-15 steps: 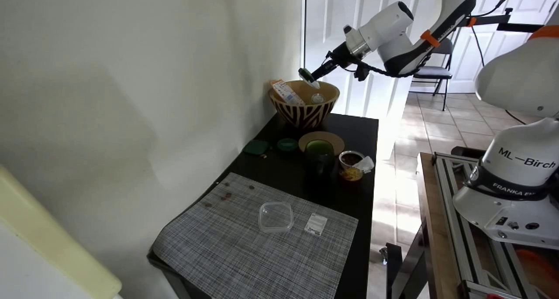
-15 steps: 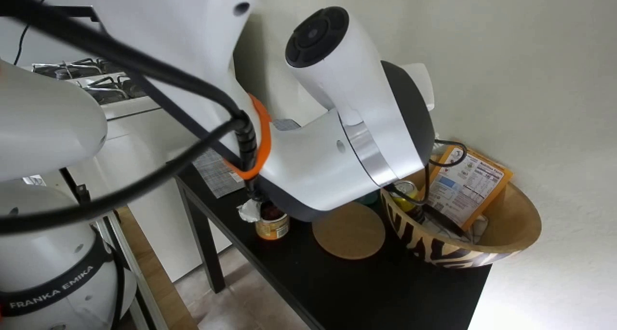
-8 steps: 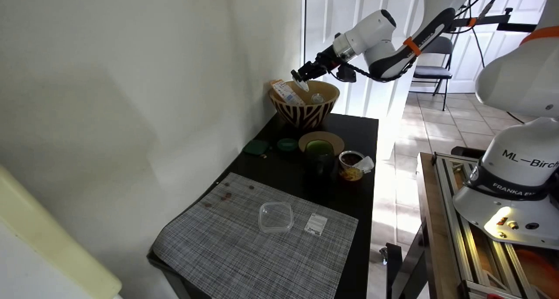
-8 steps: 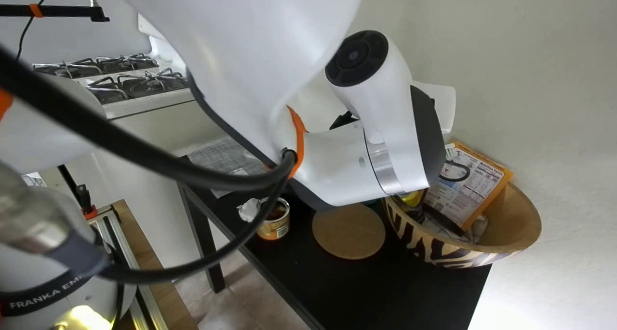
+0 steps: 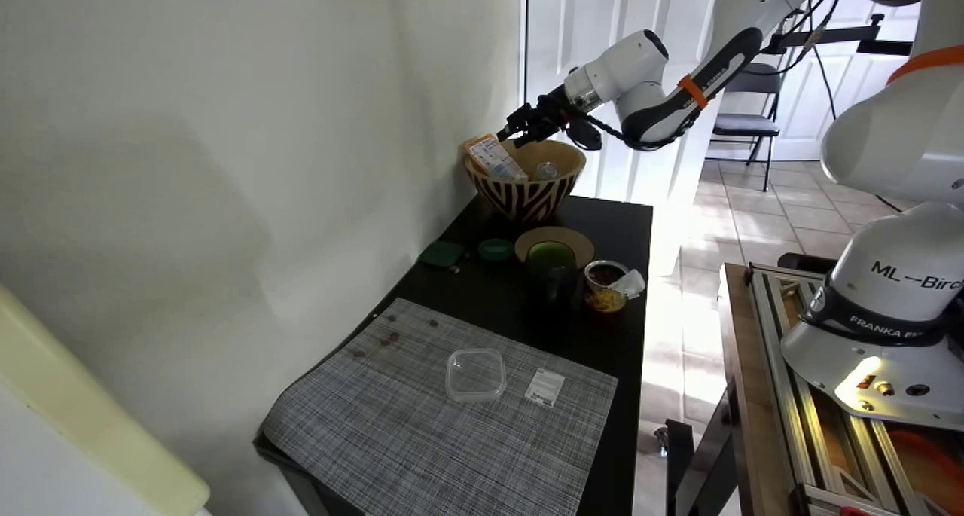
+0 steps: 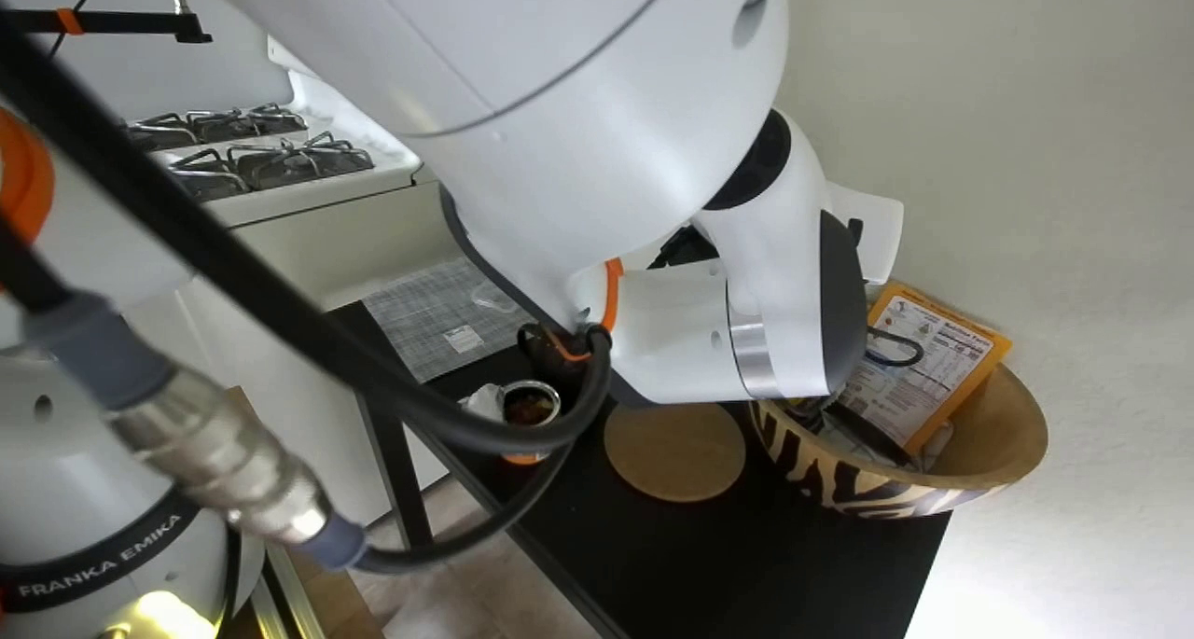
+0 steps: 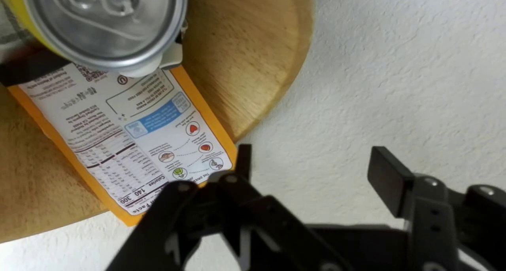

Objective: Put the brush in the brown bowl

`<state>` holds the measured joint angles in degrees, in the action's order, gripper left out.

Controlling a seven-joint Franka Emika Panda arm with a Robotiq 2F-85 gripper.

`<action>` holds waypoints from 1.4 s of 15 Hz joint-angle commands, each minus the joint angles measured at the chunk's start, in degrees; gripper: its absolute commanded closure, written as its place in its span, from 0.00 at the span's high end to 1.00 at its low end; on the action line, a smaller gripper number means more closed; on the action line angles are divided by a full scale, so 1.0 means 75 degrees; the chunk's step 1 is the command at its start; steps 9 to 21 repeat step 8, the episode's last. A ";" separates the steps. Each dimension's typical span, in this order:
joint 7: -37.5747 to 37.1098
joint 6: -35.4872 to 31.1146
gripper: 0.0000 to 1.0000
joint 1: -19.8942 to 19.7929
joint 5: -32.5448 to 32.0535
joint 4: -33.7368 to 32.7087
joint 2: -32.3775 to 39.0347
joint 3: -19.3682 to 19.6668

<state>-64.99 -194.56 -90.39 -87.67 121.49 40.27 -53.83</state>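
Observation:
The tan bowl (image 5: 527,199) with dark zigzag stripes stands at the table's far end against the wall; its pale wooden inside (image 7: 257,37) shows in the wrist view. My gripper (image 5: 513,136) hangs over its rim, and in the wrist view the gripper (image 7: 316,170) has its fingers wide apart with only wall behind the gap. No brush is recognisable in any view; it is hidden or out of sight. Beside a can (image 7: 106,25) in the bowl, a small pale piece (image 7: 172,57) pokes out, and I cannot tell what it belongs to.
An orange-edged packet (image 7: 150,132) leans in the bowl near my left finger. The wall (image 7: 379,73) is close behind. On the table are a round tan board (image 6: 676,448), a dark mug (image 5: 551,279), an opened tin (image 5: 605,297) and a clear tub (image 5: 476,377) on the placemat (image 5: 452,441).
The arm has moved lower and toward the wall over the bowl. The brush earlier in the gripper no longer shows between the fingers, which have opened. The packet has shifted slightly.

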 commanded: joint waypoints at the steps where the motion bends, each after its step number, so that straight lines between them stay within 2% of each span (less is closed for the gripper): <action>1: 0.0159 -0.0386 1.00 -0.0303 -0.0307 0.0254 -0.0421 -0.0199; 6: 0.0886 -0.1252 1.00 -0.0963 -0.0545 0.0621 -0.1160 -0.0809; 7: 0.0634 -0.1013 1.00 -0.0589 -0.0477 0.0280 -0.0650 -0.0575; 21: 0.0740 -0.1114 1.00 -0.0700 -0.0486 0.0331 -0.0786 -0.0683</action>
